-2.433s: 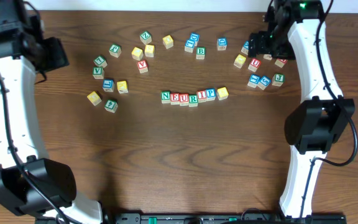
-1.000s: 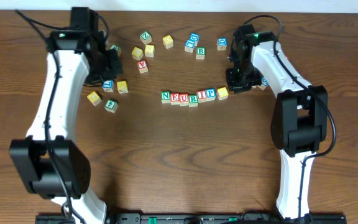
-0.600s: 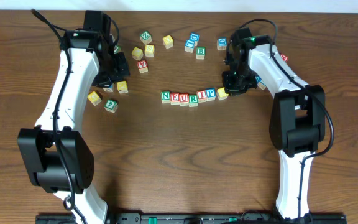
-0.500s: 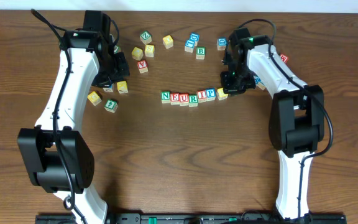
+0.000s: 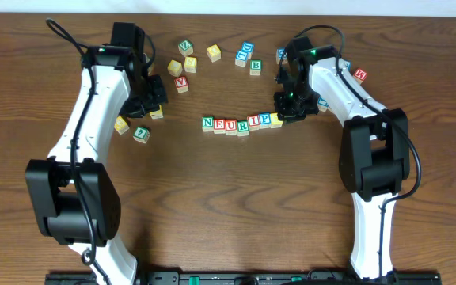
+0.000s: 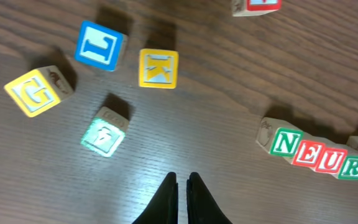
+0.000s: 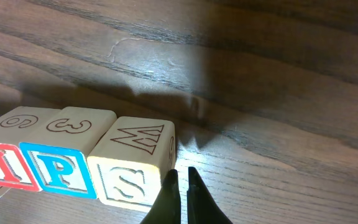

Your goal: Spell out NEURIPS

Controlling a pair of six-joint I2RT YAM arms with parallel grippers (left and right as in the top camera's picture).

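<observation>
1. Where the desk (image 5: 228, 206) lies closest to the arm bases, the first thing met is the row of seven letter cubes (image 5: 240, 124). They sit side by side in a slight curve between the two arms and read N, E, U, R, I, P, S.
2. The N cube (image 6: 284, 142) is the left end of the row. The S cube (image 7: 132, 168) is the right end and touches the P.
3. The right pincer (image 7: 182, 173) is narrow, its two fingers pressed together on nothing. Its tips are down by the wood at the S cube's outer edge, and I cannot tell whether they touch it.
4. The left pincer (image 6: 182, 177) is pinched together too and holds nothing, over bare wood well left of the N cube.
5. Past its tips lie four loose cubes, all apart from one another: a green cube (image 6: 104, 134), a yellow G cube (image 6: 37, 92), a yellow K cube (image 6: 158, 67) and a blue cube (image 6: 98, 46).
6. Farthest out, between the arms, eight more scattered cubes (image 5: 214, 52) show plainly: three yellow, two green, two blue, one red.
</observation>
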